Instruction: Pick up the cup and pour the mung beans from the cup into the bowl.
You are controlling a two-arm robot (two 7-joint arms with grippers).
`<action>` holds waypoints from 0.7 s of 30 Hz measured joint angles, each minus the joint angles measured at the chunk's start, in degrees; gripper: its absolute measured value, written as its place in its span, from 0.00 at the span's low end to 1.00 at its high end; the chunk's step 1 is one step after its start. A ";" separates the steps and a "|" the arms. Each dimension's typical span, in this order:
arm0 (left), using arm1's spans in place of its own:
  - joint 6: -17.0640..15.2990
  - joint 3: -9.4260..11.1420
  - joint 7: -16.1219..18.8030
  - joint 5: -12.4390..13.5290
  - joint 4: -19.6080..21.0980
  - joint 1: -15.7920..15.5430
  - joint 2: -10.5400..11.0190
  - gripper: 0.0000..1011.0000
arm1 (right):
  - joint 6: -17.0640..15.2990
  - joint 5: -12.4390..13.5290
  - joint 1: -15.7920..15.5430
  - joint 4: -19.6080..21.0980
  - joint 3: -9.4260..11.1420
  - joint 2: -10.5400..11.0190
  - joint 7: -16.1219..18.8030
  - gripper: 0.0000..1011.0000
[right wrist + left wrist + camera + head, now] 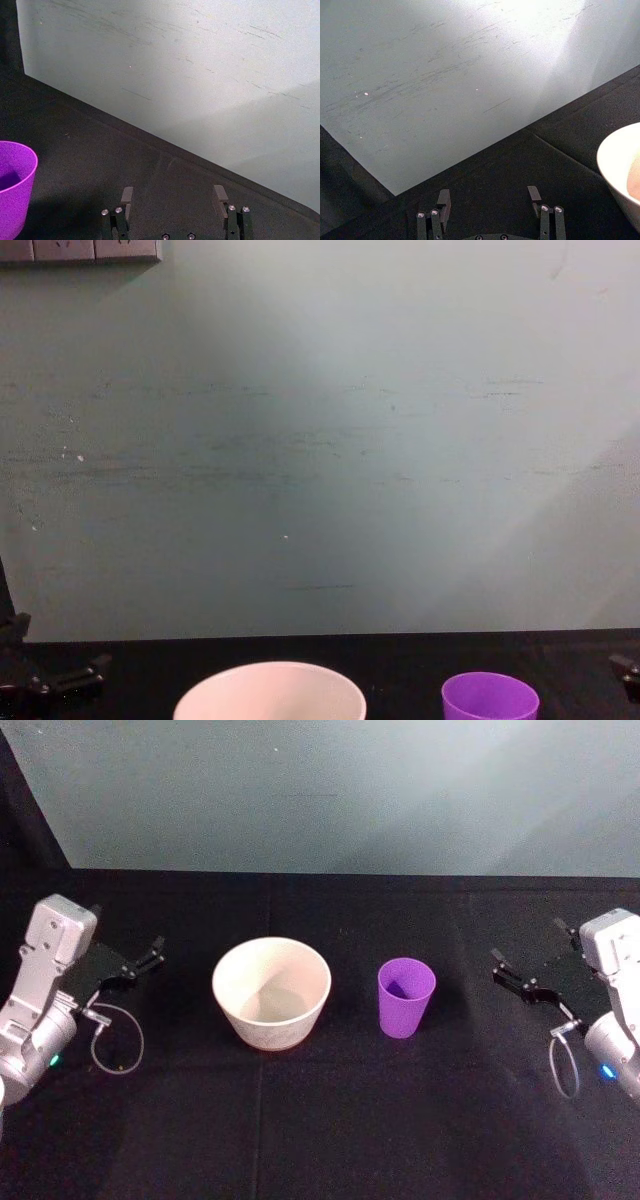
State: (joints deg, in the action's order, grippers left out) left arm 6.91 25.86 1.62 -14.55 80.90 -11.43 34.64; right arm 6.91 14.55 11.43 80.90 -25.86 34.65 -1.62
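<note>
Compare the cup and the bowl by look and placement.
The cup is bright purple; the bowl is off-white. The cup is much narrower than the bowl. The cup stands to the robot's right of the bowl, apart from it. Both stand upright on the black cloth.

- The bowl sits at the bottom edge, left of centre, with just its cream rim and upper wall in frame.
- The cup stands upright to its right, apart from it.
- Both rest on a black table before a pale green wall.
- The left gripper shows dark at the lower left edge.
- The right gripper is a dark tip at the lower right edge.
- What look like socket plates line the top left corner.
</note>
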 joint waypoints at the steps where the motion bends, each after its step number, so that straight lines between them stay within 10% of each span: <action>1: 0.00 0.00 0.00 0.00 0.00 0.00 0.00 0.99 | 0.00 0.00 0.00 0.00 0.00 0.00 0.00 0.99; 21: 0.00 0.00 0.00 0.00 0.00 0.00 0.00 0.99 | -0.54 1.92 -3.31 2.43 2.60 1.64 2.80 0.99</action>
State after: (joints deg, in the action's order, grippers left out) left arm 6.91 25.86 1.62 -14.55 80.90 -11.43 34.65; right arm 6.37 16.47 8.12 83.34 -23.26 36.29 1.18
